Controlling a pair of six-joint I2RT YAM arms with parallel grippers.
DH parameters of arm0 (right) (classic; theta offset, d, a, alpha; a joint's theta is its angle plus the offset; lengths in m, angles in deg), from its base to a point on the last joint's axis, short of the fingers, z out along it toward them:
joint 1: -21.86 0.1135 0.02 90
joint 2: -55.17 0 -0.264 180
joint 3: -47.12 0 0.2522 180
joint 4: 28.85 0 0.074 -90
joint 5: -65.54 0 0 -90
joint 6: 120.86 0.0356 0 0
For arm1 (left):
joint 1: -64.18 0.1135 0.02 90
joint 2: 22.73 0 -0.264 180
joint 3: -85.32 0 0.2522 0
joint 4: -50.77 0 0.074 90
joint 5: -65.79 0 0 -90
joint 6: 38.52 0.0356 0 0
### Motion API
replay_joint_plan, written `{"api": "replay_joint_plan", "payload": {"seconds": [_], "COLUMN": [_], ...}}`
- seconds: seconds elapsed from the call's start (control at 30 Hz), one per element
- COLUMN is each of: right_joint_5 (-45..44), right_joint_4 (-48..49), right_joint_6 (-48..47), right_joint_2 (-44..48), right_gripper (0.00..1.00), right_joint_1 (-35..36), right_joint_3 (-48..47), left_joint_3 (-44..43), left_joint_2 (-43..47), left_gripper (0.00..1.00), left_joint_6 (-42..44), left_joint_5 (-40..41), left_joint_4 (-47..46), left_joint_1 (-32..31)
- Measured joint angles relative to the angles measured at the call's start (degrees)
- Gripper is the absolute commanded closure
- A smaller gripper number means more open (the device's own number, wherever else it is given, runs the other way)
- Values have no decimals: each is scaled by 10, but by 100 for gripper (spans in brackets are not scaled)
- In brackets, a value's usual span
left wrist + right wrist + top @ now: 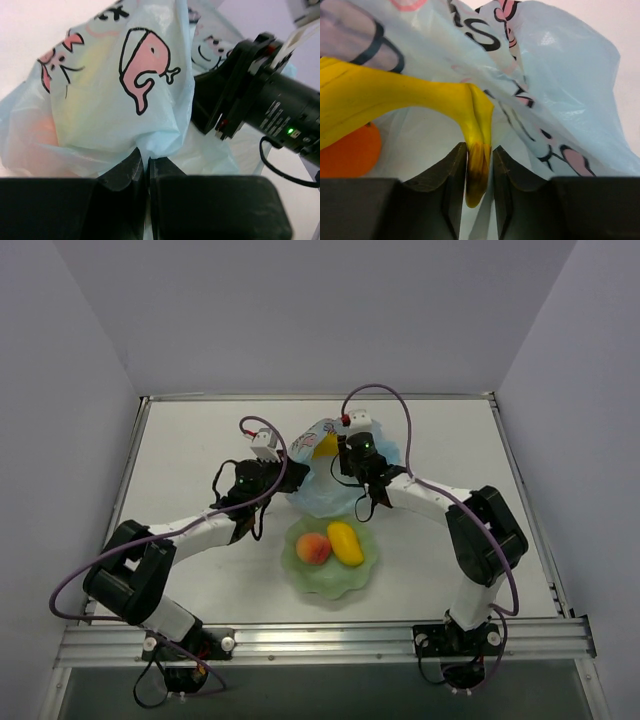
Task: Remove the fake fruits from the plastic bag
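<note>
At 12 o'clock of bowl [330,586], bag [320,498] pinched by left claw [146,161]; right claw [479,155] opens around banana [395,100] tip. Draw banana out slowly toward 6, bag pinned; orange [347,152] inside.

Soft, even light from above leaves faint shadows on the table [200,430]. Wrist views are bright; the plastic bag [100,110] glows translucent, nearest folds slightly blurred.
</note>
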Motion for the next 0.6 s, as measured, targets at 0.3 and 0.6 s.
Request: {"api": "replay_joint_plan", "payload": {"seconds": [0.3, 0.6], "right_joint_5": [30, 167], "right_joint_4": [-70, -137], "right_joint_6": [29, 12], "right_joint_2": [73, 131], "right_gripper": [40, 72], "right_joint_1": [17, 18], "right_joint_3": [61, 23], "left_joint_3": [6, 28], "left_joint_2": [28, 18], "left_gripper": [98, 98], "left_joint_6": [18, 19], "left_joint_5": [26, 34], "left_joint_4": [10, 13], "left_joint_1": [0, -5]}}
